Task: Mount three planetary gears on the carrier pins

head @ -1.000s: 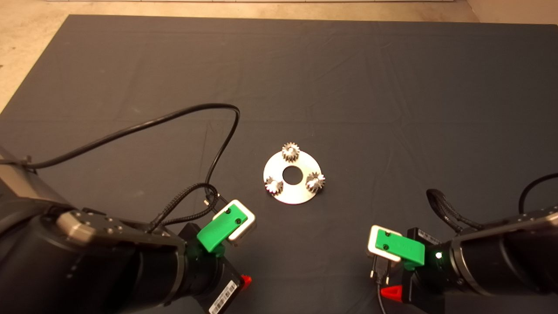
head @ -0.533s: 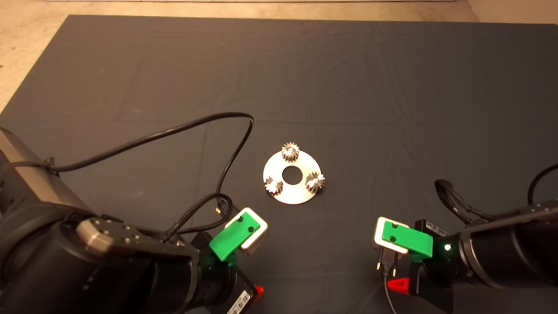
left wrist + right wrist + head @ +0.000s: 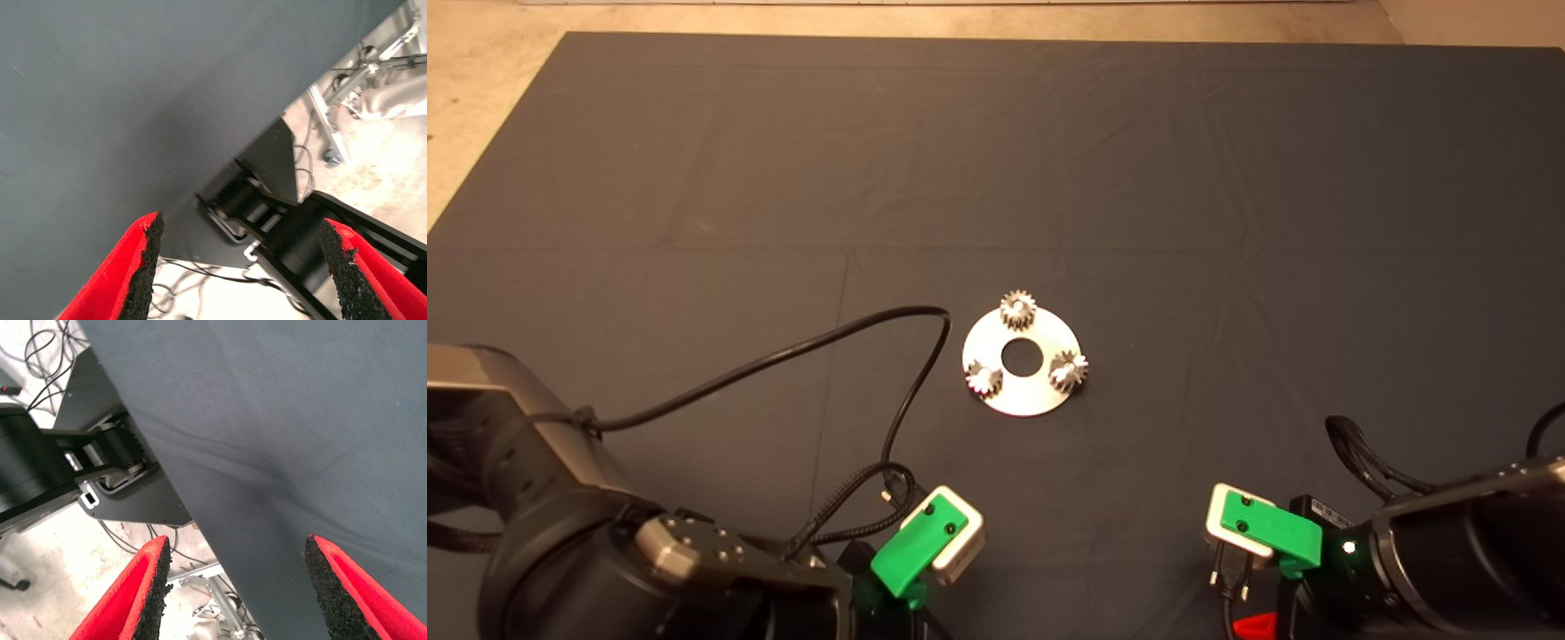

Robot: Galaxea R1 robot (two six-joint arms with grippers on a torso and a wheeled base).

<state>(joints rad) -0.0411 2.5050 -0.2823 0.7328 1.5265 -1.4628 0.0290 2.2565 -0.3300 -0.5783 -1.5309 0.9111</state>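
Disc flat mid-mat, bare mat all round. Gears upright on pins at 12, 4, 8. Left gripper at 7, right gripper at 5, both agape, empty.

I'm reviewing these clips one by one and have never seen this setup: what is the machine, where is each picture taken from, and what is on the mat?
It is a two-armed robot. One picture looks down from above its head; the other two come from cameras on each wrist. On the dark mat lies a silver disc with three planetary gears standing on it, apparently over the carrier pins, which are hidden. The left gripper sits at the mat's lower left, the right gripper at the lower right. Both have open jaws, hold nothing, and their wrist cameras show only mat edge and floor.
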